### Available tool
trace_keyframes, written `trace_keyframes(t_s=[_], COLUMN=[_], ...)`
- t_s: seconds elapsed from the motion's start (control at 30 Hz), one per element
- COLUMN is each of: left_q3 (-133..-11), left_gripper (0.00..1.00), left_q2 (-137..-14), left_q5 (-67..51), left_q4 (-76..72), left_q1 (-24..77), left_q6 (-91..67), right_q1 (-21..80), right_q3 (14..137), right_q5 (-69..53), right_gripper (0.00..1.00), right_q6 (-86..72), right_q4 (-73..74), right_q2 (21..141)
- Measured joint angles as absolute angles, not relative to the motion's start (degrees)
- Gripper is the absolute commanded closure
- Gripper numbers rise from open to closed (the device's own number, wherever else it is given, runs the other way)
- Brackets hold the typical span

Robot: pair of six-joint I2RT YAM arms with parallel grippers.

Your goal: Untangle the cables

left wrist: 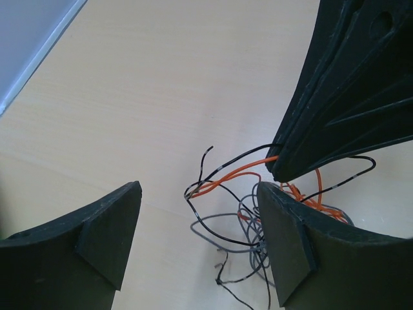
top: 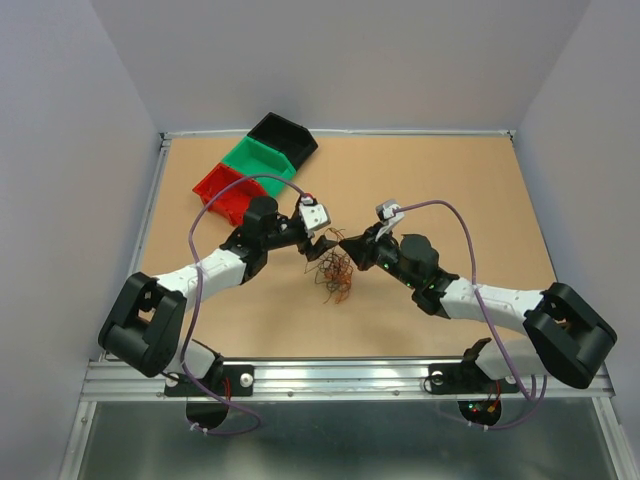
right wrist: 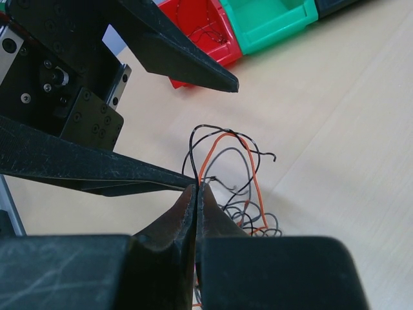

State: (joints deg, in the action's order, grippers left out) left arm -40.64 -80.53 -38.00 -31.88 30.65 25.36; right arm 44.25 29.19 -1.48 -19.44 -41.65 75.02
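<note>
The cables are a small curly tangle of thin orange, black and grey wires on the wooden table, between the two grippers. My left gripper is open just above the tangle's left side. In the left wrist view its jaws straddle loose loops of the cables without touching them. My right gripper is shut on a black and an orange strand. In the right wrist view its tips pinch these strands where they rise from the cables. The right gripper's tip almost touches the left gripper's right finger.
Three small bins stand in a row at the back left: red, green and black. The red bin holds some thin wire. The table's edge runs close behind them.
</note>
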Motion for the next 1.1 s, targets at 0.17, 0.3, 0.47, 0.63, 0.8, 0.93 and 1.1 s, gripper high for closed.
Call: trace_keyframes(t_s=[0.17, 0.3, 0.47, 0.63, 0.8, 0.93, 1.1], left_q3=[-40.6, -40.6, -40.4, -38.7, -38.7, -38.7, -38.7], left_gripper=[0.26, 0.31, 0.29, 0.13, 0.12, 0.16, 0.20], left_q2=[-80.4, -79.2, -76.4, -73.2, -72.8, -72.9, -72.9], left_q5=[-39.1, -39.7, -40.1, -41.1, -44.2, -46.7, -47.3], left_q4=[-31.4, -30.9, -31.2, -32.4, -30.5, -26.1, -23.0], left_q1=[30.7, 30.7, 30.6, 29.6, 29.2, 29.2, 29.2], left_q6=[26.6, 27.4, 28.1, 28.0, 32.4, 36.5, 39.7], right_q1=[44.2, 44.2, 44.2, 44.2, 44.2, 44.4, 44.8], right_q3=[29.2, 29.2, 29.2, 29.2, 29.2, 29.2, 29.3], right_q5=[-1.3, -1.3, -1.5, -2.0, -3.1, -4.4, -5.0], right_gripper=[0.99, 1.00, 0.99, 0.99, 0.99, 0.99, 0.99], right_q6=[-19.7, -20.1, -20.7, -20.8, -20.7, -20.1, -19.2], right_q4=[-41.6, -41.8, -42.1, -42.2, -42.3, -41.6, -39.0], right_q2=[75.2, 76.0, 77.5, 77.7, 77.7, 77.7, 77.2])
